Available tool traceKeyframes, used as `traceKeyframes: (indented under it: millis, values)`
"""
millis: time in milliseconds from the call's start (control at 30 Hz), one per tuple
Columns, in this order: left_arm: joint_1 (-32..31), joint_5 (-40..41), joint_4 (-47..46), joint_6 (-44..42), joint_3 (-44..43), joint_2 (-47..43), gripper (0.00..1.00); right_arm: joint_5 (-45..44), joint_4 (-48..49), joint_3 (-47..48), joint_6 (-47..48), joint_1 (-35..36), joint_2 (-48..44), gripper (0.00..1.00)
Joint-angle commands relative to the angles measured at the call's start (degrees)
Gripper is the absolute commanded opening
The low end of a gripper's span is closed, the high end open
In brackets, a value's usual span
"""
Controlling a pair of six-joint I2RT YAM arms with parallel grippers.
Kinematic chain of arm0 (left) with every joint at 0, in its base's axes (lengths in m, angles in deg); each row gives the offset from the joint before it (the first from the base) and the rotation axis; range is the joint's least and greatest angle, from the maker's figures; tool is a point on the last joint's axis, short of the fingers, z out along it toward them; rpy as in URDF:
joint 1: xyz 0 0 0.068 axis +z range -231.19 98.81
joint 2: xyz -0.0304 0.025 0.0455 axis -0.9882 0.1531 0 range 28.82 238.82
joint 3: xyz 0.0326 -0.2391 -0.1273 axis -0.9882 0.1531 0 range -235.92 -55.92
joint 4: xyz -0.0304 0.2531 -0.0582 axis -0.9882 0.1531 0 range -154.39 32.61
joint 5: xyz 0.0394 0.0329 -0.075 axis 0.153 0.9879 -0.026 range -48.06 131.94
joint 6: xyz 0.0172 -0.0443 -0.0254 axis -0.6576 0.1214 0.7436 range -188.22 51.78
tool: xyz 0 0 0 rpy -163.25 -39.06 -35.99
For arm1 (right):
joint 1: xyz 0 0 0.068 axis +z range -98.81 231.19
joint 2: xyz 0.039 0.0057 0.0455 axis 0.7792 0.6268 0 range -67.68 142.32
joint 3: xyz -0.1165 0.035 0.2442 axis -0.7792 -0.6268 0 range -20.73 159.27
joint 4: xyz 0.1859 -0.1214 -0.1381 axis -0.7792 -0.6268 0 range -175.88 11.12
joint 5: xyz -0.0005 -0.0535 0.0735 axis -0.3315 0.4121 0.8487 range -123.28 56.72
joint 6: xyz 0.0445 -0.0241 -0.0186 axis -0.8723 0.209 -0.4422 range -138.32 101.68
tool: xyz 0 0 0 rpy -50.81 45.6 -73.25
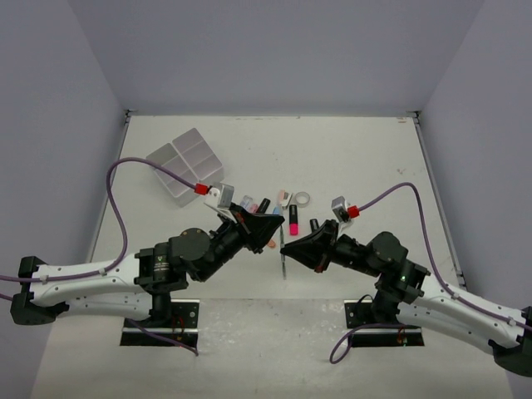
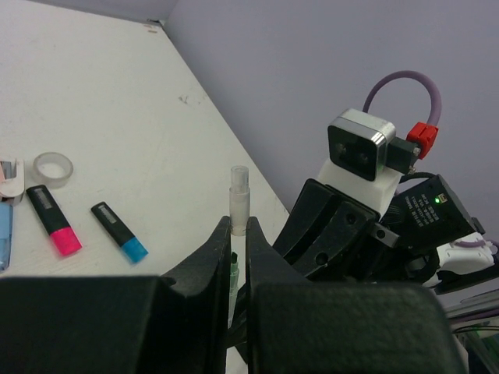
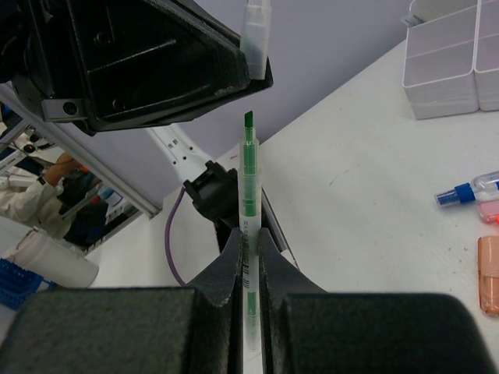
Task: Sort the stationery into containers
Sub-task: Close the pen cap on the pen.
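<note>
Overhead, the two arms meet above the middle of the tabletop (image 1: 374, 158). The left gripper (image 1: 268, 226) and right gripper (image 1: 293, 243) sit almost tip to tip. A thin green pen (image 1: 283, 259) sticks out of the right one toward the near edge. The divided tray (image 1: 162, 177) stands well apart at the far left.

From the left wrist, the jaws are narrow, pinched on a small clear cap (image 2: 238, 195) that stands upright out of their tips. On the tabletop beyond lie a tape roll (image 2: 53, 167), a pink highlighter (image 2: 53, 222) and a blue highlighter (image 2: 118, 231).

From the right wrist, the jaws are shut on the pen's barrel. The pen is upright, its chisel tip bare and aimed at the cap above, near it but apart.

The pen looks light, stiff and slick. With so much of it free above the pinch, it could swivel, though the hold near mid-barrel seems steady. The cap is probably thin-walled and could squirt out under pressure. It is best held at its closed end, leaving the mouth free.
</note>
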Motion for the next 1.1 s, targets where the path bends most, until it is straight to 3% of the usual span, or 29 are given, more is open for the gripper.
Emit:
traceKeyframes:
  millis: [0, 400, 1067]
  values:
    - [0.2, -1.4, -2.9, -2.2, -0.1, 0.2, 0.0, -2.0, -1.5, 3.2, 2.3, 0.3, -0.6, 0.0]
    - [0.2, -2.8, -2.7, -1.7, 0.4, 0.3, 0.0, -3.4, -3.7, 5.1, 3.3, 0.4, -0.7, 0.0]
    - [0.7, 1.3, -2.3, -1.8, 1.8, -1.5, 0.0, -2.0, -4.3, 6.1, 3.6, 0.3, -0.7, 0.0]
